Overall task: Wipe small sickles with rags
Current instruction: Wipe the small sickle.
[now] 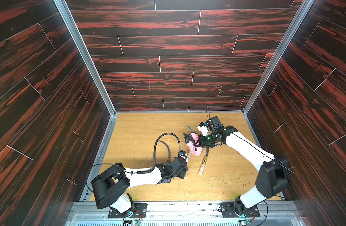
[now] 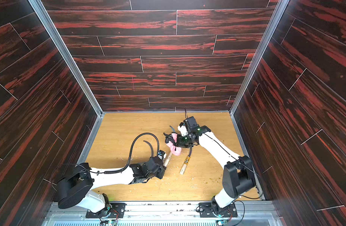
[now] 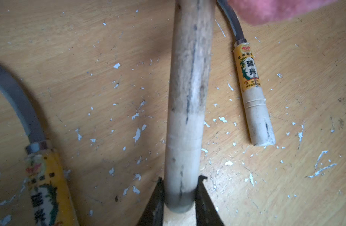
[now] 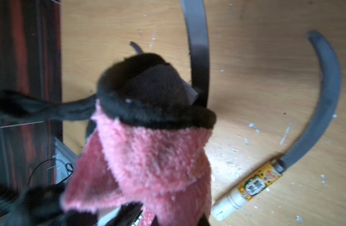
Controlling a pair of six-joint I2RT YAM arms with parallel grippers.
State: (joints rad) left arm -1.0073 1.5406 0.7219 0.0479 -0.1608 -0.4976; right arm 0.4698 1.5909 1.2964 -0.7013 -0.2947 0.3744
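My left gripper [image 3: 181, 182] is shut on the butt of a plain pale handle [image 3: 187, 97] of a small sickle [image 1: 188, 156], held just above the table. Its dark blade runs under the pink rag [image 1: 194, 145], and the tip [image 1: 190, 128] sticks out beyond it. My right gripper [image 1: 197, 143] is shut on the rag [image 4: 148, 156], whose black edge lies bunched against that blade [image 4: 199, 58]. A second sickle with a yellow label [image 1: 202, 166] lies flat beside it. The curved blade [image 1: 166, 146] of a third sickle shows; its yellow-labelled handle is under my left arm.
The wooden table [image 1: 140, 133] is strewn with pale flakes and crumbs, densest near the front right. Dark red panelled walls close in the left, right and back. A black cable [image 1: 164, 137] loops up over my left wrist.
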